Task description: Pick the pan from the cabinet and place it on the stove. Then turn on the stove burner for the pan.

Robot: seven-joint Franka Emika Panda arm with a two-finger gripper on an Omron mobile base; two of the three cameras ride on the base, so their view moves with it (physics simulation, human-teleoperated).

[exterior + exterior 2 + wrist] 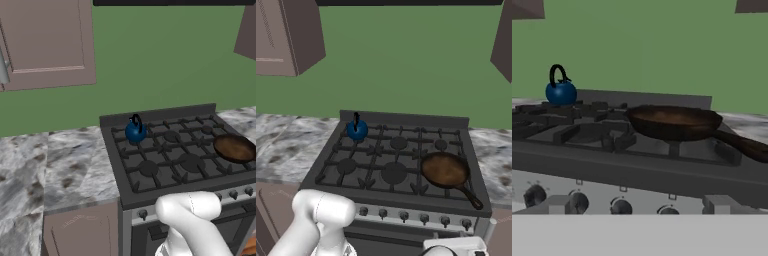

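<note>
A: left base view; status?
B: stove (150, 165) sits centre frame; pan (235, 148) rests on the grates at 3 o'clock of the cooktop, partly cut by the frame edge; blue kettle (135, 131) on the rear burner at 10 o'clock; marbled worktop (55, 170) to the left of the range; cabinet (47, 42) closed at 10 o'clock of the frame, over the worktop.

A: right base view?
B: pan (445, 170) on the front burner at 4 o'clock of the cooktop, brownish inside, upright; its handle (470, 196) runs toward 5 o'clock, ending near the stove's front edge; kettle (357, 130) well apart from it at 10 o'clock, rear corner; knobs (403, 216) in a row along the front panel, below the pan; second cabinet body (286, 35) at 10 o'clock of the frame.

A: hand view; end effector?
B: end effector (640, 209) low in front of the knob row; fingertips (559, 204) spread to their widest, nothing between them, touching nothing; pan (674, 122) on the grates just right of centre, handle out to 3 o'clock; kettle (560, 91) at 10 o'clock.
</note>
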